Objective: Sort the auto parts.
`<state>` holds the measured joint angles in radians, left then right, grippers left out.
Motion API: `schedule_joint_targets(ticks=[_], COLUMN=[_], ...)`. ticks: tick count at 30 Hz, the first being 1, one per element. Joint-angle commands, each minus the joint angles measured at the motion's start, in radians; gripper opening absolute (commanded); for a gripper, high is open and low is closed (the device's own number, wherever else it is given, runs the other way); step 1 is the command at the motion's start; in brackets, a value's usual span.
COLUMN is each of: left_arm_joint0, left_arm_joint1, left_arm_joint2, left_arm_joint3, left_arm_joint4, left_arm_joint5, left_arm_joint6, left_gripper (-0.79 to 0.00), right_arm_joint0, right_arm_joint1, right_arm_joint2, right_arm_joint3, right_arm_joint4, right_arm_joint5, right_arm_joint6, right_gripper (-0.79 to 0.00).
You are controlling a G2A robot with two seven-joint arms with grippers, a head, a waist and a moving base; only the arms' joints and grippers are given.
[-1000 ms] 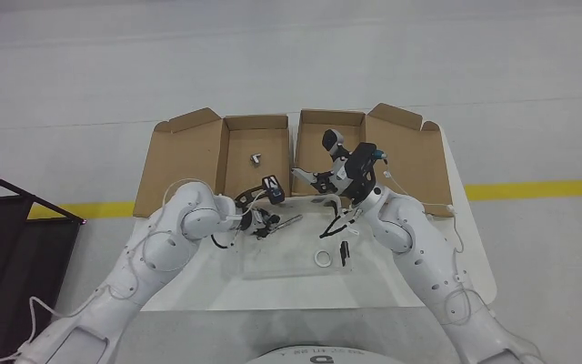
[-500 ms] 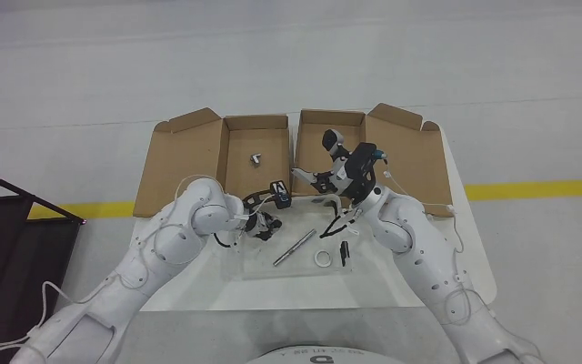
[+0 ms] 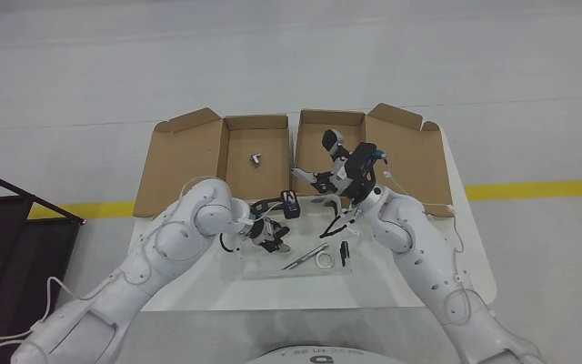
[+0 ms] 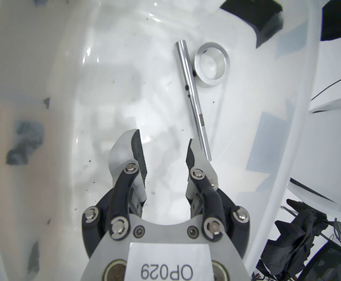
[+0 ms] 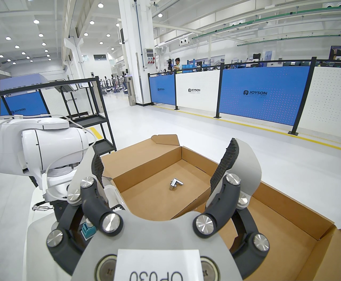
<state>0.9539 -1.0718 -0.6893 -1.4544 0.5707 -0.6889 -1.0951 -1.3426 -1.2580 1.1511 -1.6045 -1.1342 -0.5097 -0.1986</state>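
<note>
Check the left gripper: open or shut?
Open. The left gripper has its jaws apart, empty, above the tray; the metal rod lies beside it.

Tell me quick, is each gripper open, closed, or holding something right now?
Left gripper: open, holding nothing, over the clear tray beside the metal rod.
Right gripper: open, holding nothing.

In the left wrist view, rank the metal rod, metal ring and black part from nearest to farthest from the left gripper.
1. Metal rod, its near end beside one finger of the left gripper.
2. Metal ring, beside the rod's far end.
3. Black part, beyond the ring.
</note>
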Motion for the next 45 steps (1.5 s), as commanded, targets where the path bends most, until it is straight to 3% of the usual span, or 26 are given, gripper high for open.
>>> schedule_joint_targets(ticks=[1,10,14,16,18,24,26,27,28,29,34,38,41,45], left_arm_joint0=[-0.001,-0.033,-0.053,-0.057,-0.055,-0.045,-0.042,-0.036,-0.026,-0.015,0.122,0.247,0.32,0.348], left_arm_joint1=[-0.003,-0.038,-0.046,-0.045,-0.042,-0.037,-0.03,-0.024,-0.016,-0.009,0.064,0.105,0.122,0.131], left_arm_joint2=[0.014,0.105,0.108,0.101,0.098,0.087,0.052,0.026,-0.004,-0.026,-0.253,-0.401,-0.46,-0.471], left_arm_joint3=[0.0,0.03,0.046,0.045,0.039,0.015,0.011,0.005,-0.002,-0.007,-0.117,-0.206,-0.257,-0.296], left_arm_joint4=[-0.001,0.011,0.012,0.016,0.018,0.04,0.045,0.04,0.036,0.033,0.032,0.046,-0.017,-0.03], left_arm_joint5=[-0.002,0.001,0.012,0.012,0.013,0.057,0.099,0.118,0.131,0.135,0.144,0.18,0.105,0.074], left_arm_joint6=[0.006,0.028,0.067,0.077,0.074,0.096,0.139,0.165,0.188,0.206,0.281,0.308,0.312,0.277], left_gripper=[-0.44,-0.431,-0.409,-0.388,-0.305,-0.243,-0.197,-0.139,-0.028,0.0,0.0,0.0,0.0,0.0], right_arm_joint0=[0.0,0.0,0.0,0.0,0.0,-0.006,-0.013,-0.016,-0.019,-0.021,-0.04,-0.037,-0.037,-0.037], right_arm_joint1=[0.0,0.0,0.0,0.0,0.0,0.0,0.001,0.002,0.003,0.005,0.015,0.022,0.022,0.022], right_arm_joint2=[0.0,0.0,0.0,0.0,0.0,0.0,0.003,0.007,0.013,0.019,0.052,0.081,0.081,0.081], right_arm_joint3=[0.0,0.0,0.0,0.0,0.0,-0.008,-0.016,-0.019,-0.024,-0.027,-0.032,-0.022,-0.022,-0.022], right_arm_joint4=[0.0,0.0,0.0,0.0,0.0,0.002,0.004,0.004,0.007,0.01,0.048,0.104,0.104,0.104], right_arm_joint5=[0.0,0.0,0.0,0.0,0.0,0.01,0.007,0.003,-0.003,-0.009,-0.094,-0.163,-0.163,-0.163], right_arm_joint6=[0.0,0.0,0.0,0.0,0.0,0.005,0.006,0.005,0.003,0.003,0.015,0.053,0.053,0.053], right_gripper=[0.0,0.0,0.0,0.0,0.0,0.0,0.0,0.0,0.0,0.0,0.0,0.0,0.0,0.0])
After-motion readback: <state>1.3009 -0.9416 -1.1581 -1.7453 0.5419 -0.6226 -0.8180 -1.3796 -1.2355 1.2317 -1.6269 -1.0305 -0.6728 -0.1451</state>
